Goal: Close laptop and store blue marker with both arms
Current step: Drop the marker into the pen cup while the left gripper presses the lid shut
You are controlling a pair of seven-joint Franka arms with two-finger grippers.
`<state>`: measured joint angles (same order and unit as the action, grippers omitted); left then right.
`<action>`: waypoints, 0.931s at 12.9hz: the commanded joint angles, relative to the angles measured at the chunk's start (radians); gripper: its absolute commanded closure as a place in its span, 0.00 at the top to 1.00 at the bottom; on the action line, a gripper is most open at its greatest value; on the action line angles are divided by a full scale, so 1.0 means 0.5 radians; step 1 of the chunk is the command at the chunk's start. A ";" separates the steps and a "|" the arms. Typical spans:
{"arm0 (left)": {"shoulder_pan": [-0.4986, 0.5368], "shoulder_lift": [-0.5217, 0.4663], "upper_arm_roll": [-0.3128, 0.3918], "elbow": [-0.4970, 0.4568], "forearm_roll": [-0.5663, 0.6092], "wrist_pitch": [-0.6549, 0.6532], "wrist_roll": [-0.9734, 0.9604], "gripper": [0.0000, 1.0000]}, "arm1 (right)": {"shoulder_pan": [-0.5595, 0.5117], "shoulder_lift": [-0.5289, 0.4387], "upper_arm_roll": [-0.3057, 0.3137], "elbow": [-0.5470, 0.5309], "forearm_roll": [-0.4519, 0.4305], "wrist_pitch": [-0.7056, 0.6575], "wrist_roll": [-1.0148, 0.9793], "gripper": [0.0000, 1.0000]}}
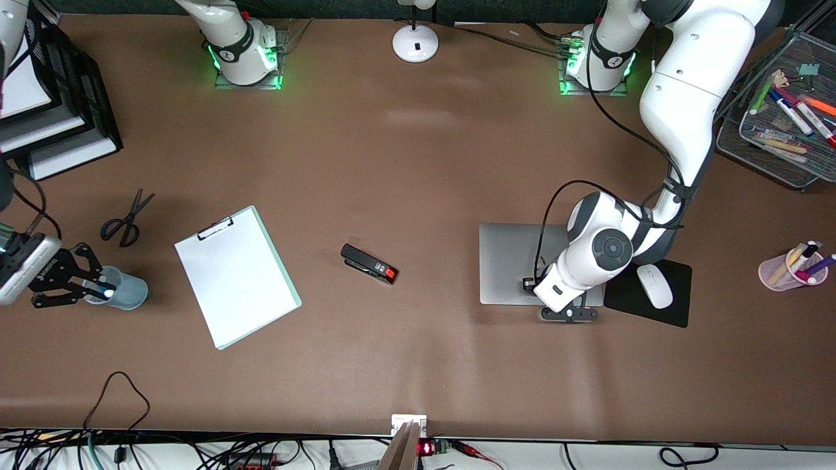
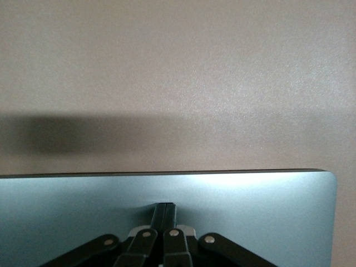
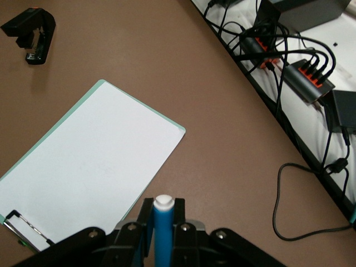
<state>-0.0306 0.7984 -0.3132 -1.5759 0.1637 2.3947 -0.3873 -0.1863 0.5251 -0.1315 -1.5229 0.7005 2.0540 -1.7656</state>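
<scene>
Between right gripper (image 3: 162,236) jaws, blue marker (image 3: 163,228) clamped, over cup (image 1: 127,289); left gripper (image 1: 568,314) jaws closed, empty, on shut laptop (image 1: 509,261).

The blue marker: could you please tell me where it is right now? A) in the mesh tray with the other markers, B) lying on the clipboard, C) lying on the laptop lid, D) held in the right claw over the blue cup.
D: the right claw is shut on the blue marker, right over the blue cup; the clipboard and closed laptop carry no marker.
</scene>
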 commanded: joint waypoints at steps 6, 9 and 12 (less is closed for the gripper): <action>0.049 -0.485 -0.021 0.136 0.038 -0.871 0.130 0.02 | -0.287 0.204 0.033 0.064 0.366 -0.230 -0.525 0.07; 0.101 -0.752 -0.024 0.109 0.032 -1.089 0.378 0.75 | -0.290 0.205 0.033 0.064 0.375 -0.224 -0.461 0.99; 0.107 -0.937 -0.027 0.118 0.031 -1.196 0.446 1.00 | -0.266 0.171 0.030 0.070 0.375 -0.224 -0.243 1.00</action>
<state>0.0098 0.4016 -0.3151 -1.4831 0.1649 1.8385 -0.2001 -0.3158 0.6190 -0.1264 -1.5099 0.8767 1.9630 -1.9552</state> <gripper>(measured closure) 0.564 0.533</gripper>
